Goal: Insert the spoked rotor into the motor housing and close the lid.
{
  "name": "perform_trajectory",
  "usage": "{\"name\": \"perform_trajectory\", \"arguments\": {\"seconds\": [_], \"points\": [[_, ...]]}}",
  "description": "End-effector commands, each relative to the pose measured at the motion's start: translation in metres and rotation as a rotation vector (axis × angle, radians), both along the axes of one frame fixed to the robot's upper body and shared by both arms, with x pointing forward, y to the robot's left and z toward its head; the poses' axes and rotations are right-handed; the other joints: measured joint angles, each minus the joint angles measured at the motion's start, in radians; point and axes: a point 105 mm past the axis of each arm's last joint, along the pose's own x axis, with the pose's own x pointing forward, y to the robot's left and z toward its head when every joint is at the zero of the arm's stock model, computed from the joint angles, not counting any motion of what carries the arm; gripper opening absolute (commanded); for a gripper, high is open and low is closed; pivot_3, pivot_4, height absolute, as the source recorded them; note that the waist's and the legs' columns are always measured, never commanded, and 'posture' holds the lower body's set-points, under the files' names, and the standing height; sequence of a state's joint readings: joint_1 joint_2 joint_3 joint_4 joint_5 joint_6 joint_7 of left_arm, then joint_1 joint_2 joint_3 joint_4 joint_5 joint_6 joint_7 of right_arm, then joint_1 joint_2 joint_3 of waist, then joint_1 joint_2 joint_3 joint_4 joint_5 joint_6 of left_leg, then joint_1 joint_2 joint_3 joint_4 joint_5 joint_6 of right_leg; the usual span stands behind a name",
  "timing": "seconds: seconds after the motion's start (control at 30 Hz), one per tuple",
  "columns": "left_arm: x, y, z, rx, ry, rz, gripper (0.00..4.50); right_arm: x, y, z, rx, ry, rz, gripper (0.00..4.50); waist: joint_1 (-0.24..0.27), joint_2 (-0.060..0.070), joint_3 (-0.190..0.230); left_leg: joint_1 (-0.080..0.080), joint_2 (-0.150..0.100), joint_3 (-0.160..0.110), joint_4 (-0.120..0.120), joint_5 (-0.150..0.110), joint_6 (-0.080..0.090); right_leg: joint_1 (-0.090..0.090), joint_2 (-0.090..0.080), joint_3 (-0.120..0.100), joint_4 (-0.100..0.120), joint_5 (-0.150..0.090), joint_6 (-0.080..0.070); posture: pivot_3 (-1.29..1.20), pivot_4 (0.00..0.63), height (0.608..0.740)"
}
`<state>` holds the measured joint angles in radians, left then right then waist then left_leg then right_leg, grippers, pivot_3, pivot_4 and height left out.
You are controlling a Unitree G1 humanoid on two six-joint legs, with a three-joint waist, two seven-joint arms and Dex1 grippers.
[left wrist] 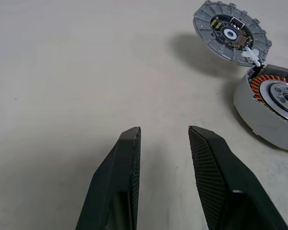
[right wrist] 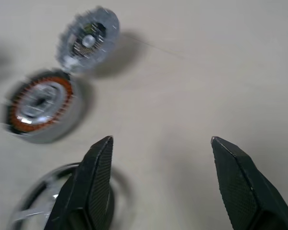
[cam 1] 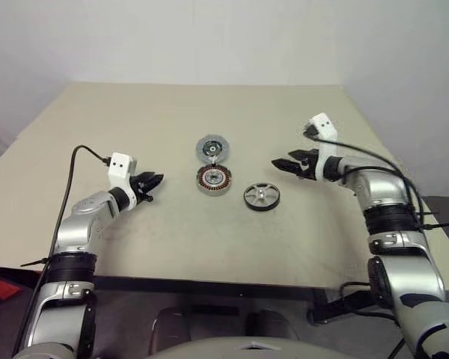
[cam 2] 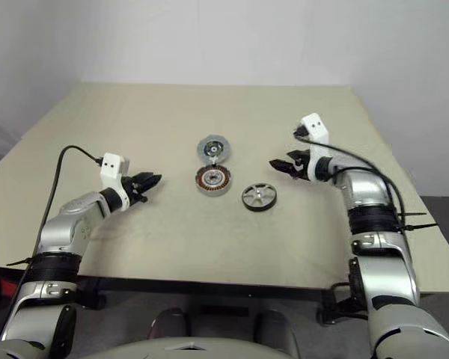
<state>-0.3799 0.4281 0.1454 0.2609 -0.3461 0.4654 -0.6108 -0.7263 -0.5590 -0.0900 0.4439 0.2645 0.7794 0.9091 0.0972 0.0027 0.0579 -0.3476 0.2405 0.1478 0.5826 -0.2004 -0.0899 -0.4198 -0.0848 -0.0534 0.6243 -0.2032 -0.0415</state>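
Now motor housing [cam 1: 214,179] without spoked rotor [cam 1: 261,197], lid [cam 1: 212,149] off, both grippers' fingers spread.

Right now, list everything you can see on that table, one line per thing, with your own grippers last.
table: one, beige, spans the scene.
lid: one, silver-grey, dark inside, lying open just beyond the motor housing, touching its far edge.
motor housing: one, silver with copper-brown windings, table centre.
spoked rotor: one, black rim with silver spokes, flat on the table right of the housing, apart from it.
left gripper: one, black fingers, open, empty, left of the housing.
right gripper: one, black fingers, open, empty, right of the parts.
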Motion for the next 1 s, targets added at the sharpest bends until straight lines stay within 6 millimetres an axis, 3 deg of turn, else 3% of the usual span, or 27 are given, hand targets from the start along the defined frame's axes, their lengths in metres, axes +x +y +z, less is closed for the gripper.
{"name": "perform_trajectory", "arguments": {"seconds": [0.03, 0.27, 0.47, 0.63, 1.0], "points": [[0.000, 0.000, 0.006, 0.011, -0.035, -0.009, 1.69, -0.018, -0.004, 0.020, 0.207, 0.103, 0.044, 3.64, 0.004, 0.000, 0.000, 0.000, 0.000, 0.000, 0.000, 0.000, 0.000, 0.000, 0.000, 0.000, 0.000, 0.000, 0.000, 0.00, 0.000, 0.740], [-0.006, 0.003, -0.004, 0.020, -0.001, -0.004, 1.69, -0.027, -0.036, 0.014, 0.388, 0.254, -0.040, 3.64, 0.008, 0.000, 0.000, 0.000, 0.000, 0.000, 0.001, 0.000, 0.001, 0.001, -0.001, 0.000, 0.000, 0.000, 0.000, 0.00, 0.000, 0.740], [-0.008, 0.008, -0.004, 0.032, 0.001, 0.000, 1.69, -0.043, -0.038, -0.030, 0.342, 0.404, -0.069, 3.64, 0.010, 0.000, 0.000, 0.000, 0.000, 0.000, 0.002, 0.000, 0.001, 0.001, 0.000, 0.000, 0.000, 0.000, 0.000, 0.00, 0.000, 0.740], [-0.009, 0.010, -0.005, 0.037, 0.003, 0.006, 1.69, -0.061, -0.024, -0.048, 0.342, 0.478, -0.016, 3.64, 0.011, 0.001, -0.001, -0.001, 0.000, 0.000, 0.004, -0.001, 0.002, 0.001, -0.001, -0.001, 0.000, 0.000, 0.000, 0.00, 0.000, 0.740], [-0.009, 0.013, -0.005, 0.056, 0.003, 0.009, 1.69, -0.068, 0.029, -0.038, 0.394, 0.481, 0.112, 3.64, 0.013, 0.002, -0.001, 0.000, 0.000, 0.000, 0.005, -0.001, 0.002, 0.002, -0.001, 0.000, 0.001, 0.000, 0.000, 0.00, 0.000, 0.740]]}}
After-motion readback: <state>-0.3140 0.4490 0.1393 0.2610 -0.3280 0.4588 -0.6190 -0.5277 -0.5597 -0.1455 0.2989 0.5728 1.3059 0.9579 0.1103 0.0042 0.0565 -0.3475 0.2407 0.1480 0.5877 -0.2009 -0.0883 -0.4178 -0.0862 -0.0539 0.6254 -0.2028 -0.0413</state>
